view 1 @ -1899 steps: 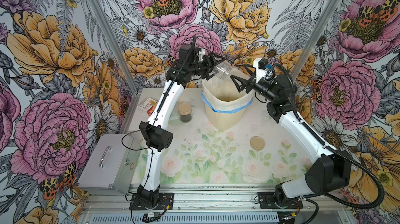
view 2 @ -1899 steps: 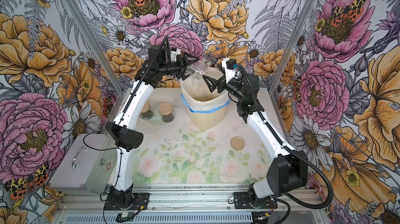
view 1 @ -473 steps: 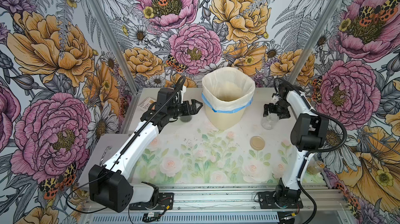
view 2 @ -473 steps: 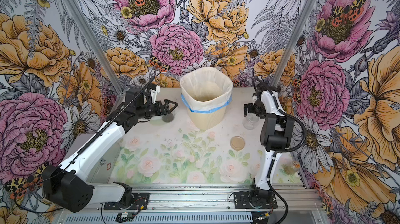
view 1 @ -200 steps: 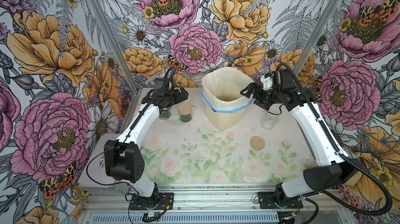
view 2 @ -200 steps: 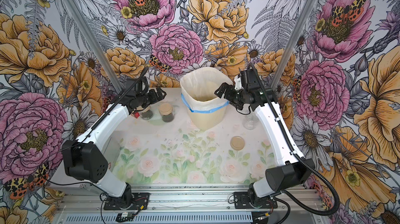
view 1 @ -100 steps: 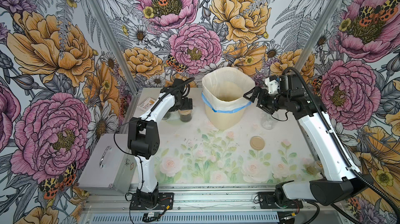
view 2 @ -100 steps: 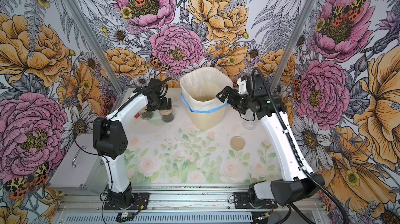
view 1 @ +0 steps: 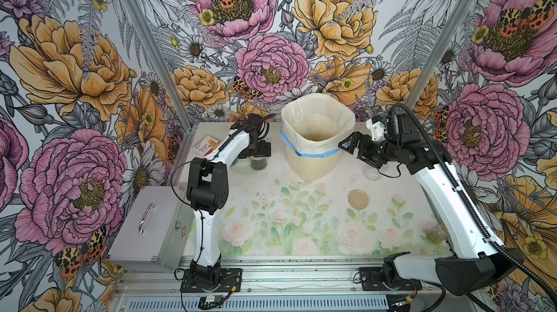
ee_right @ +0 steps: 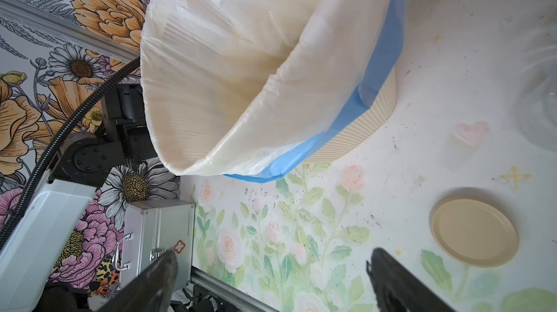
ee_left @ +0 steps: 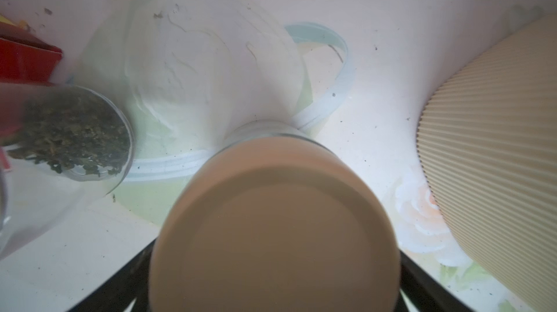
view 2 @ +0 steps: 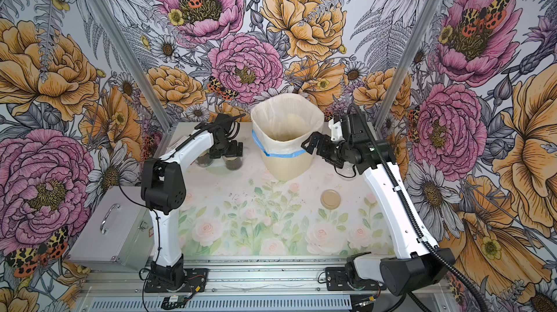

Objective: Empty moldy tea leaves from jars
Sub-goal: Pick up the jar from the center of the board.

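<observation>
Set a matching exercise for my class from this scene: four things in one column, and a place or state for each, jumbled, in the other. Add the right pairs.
Things
1. bin
2. loose lid
3. metal case
4. right gripper

Places and states
A. open, holding nothing
B. shut, beside the left edge of the table
C. lined with a blue-edged bag
D. lying flat on the table, near the right arm

Pairs: 1-C, 2-D, 3-B, 4-A
</observation>
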